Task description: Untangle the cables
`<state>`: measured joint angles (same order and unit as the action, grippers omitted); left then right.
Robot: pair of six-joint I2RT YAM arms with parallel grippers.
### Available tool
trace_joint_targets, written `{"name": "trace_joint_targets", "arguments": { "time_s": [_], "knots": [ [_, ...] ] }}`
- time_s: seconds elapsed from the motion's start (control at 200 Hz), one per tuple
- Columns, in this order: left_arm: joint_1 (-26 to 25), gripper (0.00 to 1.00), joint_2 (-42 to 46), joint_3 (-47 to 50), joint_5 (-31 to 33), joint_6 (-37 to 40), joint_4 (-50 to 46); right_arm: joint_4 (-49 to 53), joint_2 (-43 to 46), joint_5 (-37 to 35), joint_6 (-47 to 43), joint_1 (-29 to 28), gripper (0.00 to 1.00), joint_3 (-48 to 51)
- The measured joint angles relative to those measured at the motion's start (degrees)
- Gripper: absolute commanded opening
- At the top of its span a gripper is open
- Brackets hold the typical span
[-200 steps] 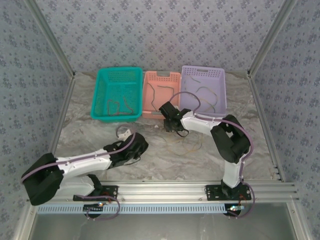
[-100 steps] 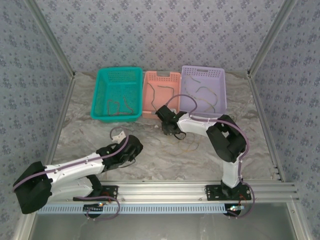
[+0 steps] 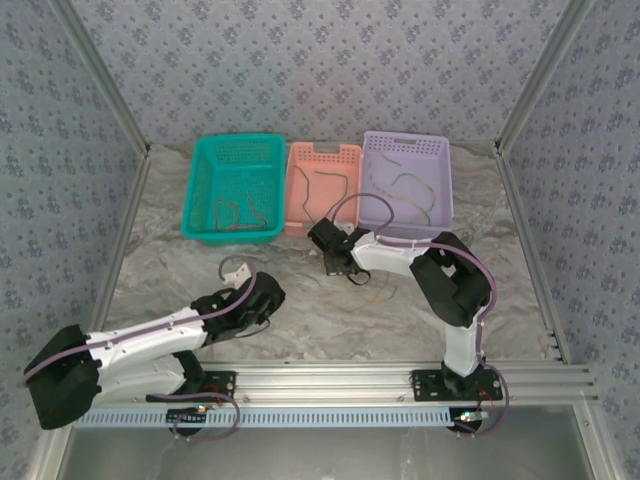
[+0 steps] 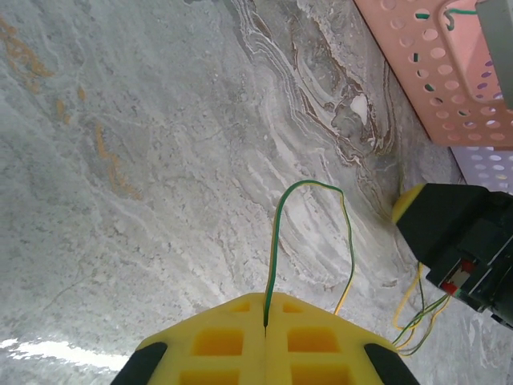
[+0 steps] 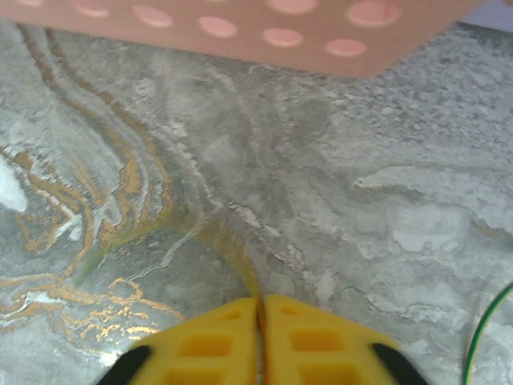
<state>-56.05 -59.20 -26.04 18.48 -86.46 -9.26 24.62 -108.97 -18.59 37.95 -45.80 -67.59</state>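
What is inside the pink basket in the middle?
A thin dark cable winds over the floor of the pink basket. The right arm's purple-grey cable crosses its near right corner, so that spot is partly hidden.

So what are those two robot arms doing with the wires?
They are pulling apart a tangle of thin wires on the marble table. The left gripper is shut on a green-and-yellow wire that loops out in front of it. The right gripper, near the pink basket, is shut too and seems to pinch a thin yellowish wire. The teal basket, the pink one and the purple basket already hold sorted wires.
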Motion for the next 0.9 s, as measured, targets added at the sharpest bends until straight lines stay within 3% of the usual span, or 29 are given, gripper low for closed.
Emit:
{"name": "trace_joint_targets", "arguments": {
  "time_s": [0.145, 0.315, 0.43, 0.555, 0.709, 0.899],
  "knots": [
    [-0.3, 0.0, 1.3, 0.0, 0.5, 0.0, -0.8, 0.7, 2.4, -2.3, 0.2, 0.0, 0.0, 1.3],
    [-0.3, 0.0, 2.5, 0.2, 0.9, 0.3, -2.5, 5.7, 15.6, -5.2, -2.6, 3.7, 0.0, -0.9],
    [-0.5, 0.0, 3.5, 0.5, 1.6, 0.7, -4.9, 8.1, 24.1, -4.9, -6.7, 12.3, 0.0, -12.4],
    [-1.0, 0.0, 5.5, 1.5, 2.4, 1.1, -7.3, 9.2, 27.8, -2.1, -9.9, 23.1, 0.0, -28.5],
    [-2.3, 0.0, 9.0, 2.1, 4.2, 1.1, -12.1, 10.5, 26.9, 5.6, -10.6, 35.0, 0.0, -43.8],
    [-3.3, 0.0, 16.8, 2.1, 7.4, 1.0, -19.8, 11.1, 21.7, 16.2, -8.6, 45.3, 0.0, -52.0]
  ]
}}
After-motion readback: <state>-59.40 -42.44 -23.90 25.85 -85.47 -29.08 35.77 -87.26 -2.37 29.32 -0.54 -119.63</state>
